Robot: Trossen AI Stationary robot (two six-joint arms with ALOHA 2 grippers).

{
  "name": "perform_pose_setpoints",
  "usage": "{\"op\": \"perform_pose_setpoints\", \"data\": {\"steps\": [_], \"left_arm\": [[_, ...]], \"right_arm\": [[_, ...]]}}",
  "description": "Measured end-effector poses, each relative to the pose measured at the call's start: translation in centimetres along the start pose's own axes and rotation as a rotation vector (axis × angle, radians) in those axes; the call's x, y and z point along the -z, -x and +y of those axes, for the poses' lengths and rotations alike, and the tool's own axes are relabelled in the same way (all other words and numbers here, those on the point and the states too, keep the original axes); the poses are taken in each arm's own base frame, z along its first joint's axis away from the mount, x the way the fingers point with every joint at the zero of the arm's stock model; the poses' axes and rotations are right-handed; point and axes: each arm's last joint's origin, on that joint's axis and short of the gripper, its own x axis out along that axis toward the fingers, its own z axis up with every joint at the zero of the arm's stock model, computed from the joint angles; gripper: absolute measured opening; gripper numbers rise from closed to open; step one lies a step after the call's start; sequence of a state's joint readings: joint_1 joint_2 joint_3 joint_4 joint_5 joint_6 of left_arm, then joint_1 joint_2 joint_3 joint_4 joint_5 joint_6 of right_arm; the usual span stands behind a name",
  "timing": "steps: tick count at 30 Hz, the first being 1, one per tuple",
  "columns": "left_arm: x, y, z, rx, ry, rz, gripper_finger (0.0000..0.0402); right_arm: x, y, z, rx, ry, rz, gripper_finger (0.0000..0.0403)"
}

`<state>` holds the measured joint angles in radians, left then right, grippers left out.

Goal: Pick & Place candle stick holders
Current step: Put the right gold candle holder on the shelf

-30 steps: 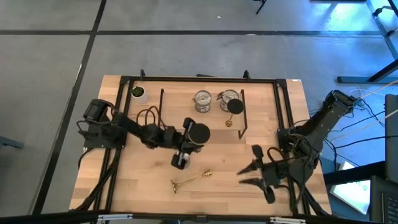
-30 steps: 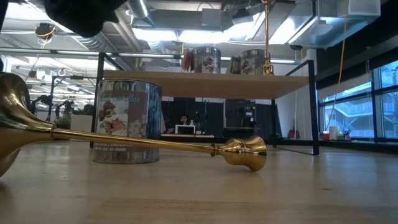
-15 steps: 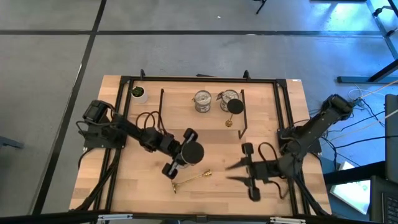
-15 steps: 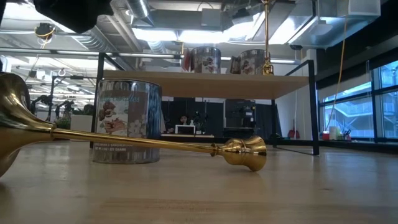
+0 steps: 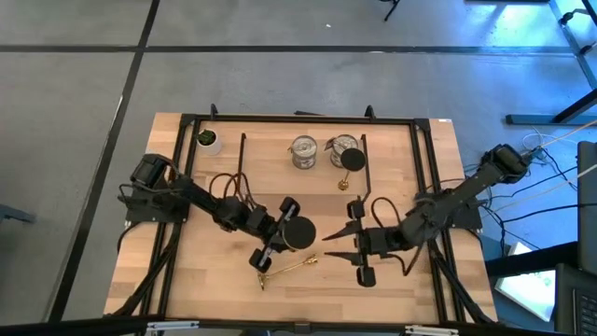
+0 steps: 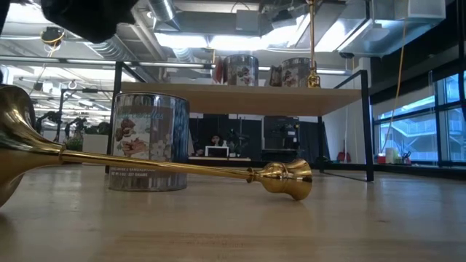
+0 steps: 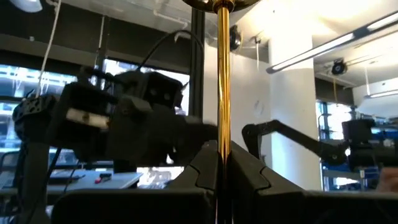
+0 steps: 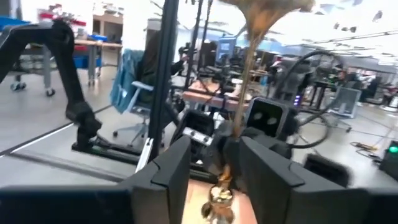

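Item one, nearest the front edge: a gold candle stick holder (image 5: pixel 287 269) lying flat on the table (image 5: pixel 215 280). In the low view its stem runs across the foreground, knob end to that picture's right (image 6: pixel 280 178).

Item two: a silvery round cup (image 6: pixel 149 142) standing upright on the table just behind that lying stem. We see it in the low view only.

Item three: the right end effector (image 5: pixel 338 243), reaching in from the right side just beyond the lying holder. Its fingers (image 8: pixel 168 168) are spread apart and we see nothing between them.

Item four: the left end effector (image 5: pixel 283 235), near the table's middle, facing the right one. It is clamped tight on the stem of a second gold holder (image 7: pixel 222 93), which stands upright, its dark disc (image 5: pixel 298 233) face-on to the camera above.

Item five, farther back: a black wire rack (image 5: pixel 364 182) with a raised shelf (image 6: pixel 218 98). It carries two silvery cups (image 5: pixel 303 151) (image 5: pixel 342 147) side by side, and a third gold holder (image 5: pixel 352 161) standing upright just beside the right-hand cup.

Item six, far left corner: a small white pot with a green plant (image 5: pixel 206 140), well apart from the rest.
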<state>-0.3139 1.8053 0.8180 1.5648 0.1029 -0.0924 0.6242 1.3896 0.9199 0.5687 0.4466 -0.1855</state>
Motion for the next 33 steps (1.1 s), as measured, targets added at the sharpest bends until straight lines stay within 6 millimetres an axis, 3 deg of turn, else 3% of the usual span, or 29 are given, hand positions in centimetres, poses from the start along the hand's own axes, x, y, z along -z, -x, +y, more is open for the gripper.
{"op": "perform_pose_setpoints", "data": {"steps": [4,12,33], "left_arm": [[1.1,-1.0,0.2,0.028,0.028,0.009,0.0008],[2.8,-2.2,0.6,0.049,0.068,0.032,0.0008],[3.1,-2.8,1.1,0.023,0.048,0.08,0.0008]], "right_arm": [[1.0,-0.9,0.2,0.0,0.004,-0.004,0.0182],[1.0,-1.2,0.3,-0.019,-0.005,-0.038,0.0241],[1.6,-1.9,0.0,-0.045,-0.027,-0.052,0.0224]]}}
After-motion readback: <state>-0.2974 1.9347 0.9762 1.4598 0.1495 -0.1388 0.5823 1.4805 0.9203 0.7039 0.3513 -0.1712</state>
